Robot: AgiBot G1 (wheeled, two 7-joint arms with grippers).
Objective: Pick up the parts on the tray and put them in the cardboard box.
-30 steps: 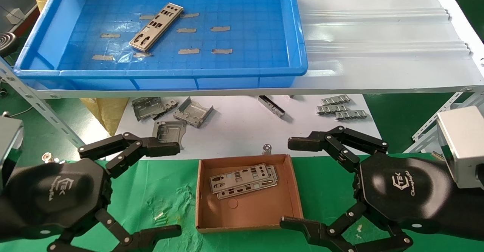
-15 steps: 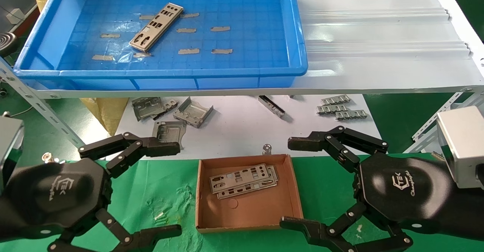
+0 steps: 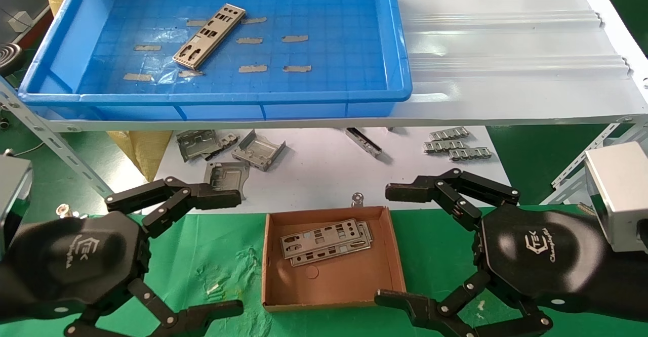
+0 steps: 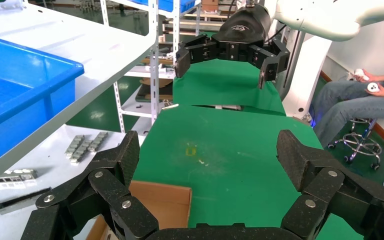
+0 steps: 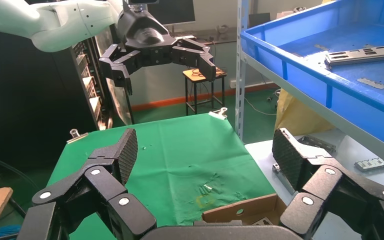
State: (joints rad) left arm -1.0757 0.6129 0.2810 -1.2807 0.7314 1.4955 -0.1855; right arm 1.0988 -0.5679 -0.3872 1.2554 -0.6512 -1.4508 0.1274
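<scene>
One silver-grey punched plate [image 3: 209, 36] lies slantwise on the floor of the blue tray [image 3: 212, 96] on the upper shelf; it also shows in the right wrist view [image 5: 365, 54]. Two more plates [image 3: 326, 243] lie stacked in the brown cardboard box [image 3: 331, 281] on the green cloth. My left gripper [image 3: 230, 253] is open and empty left of the box. My right gripper [image 3: 392, 246] is open and empty right of the box. Both hover high, facing each other across it.
Folded grey brackets [image 3: 230, 155] and small ridged strips [image 3: 455, 144] lie on the white sheet [image 3: 324, 175] under the shelf. A small clip holds the cloth's edge behind the box. The shelf's front edge [image 3: 354, 120] overhangs above. A seated person [image 4: 365, 105] shows beyond the table.
</scene>
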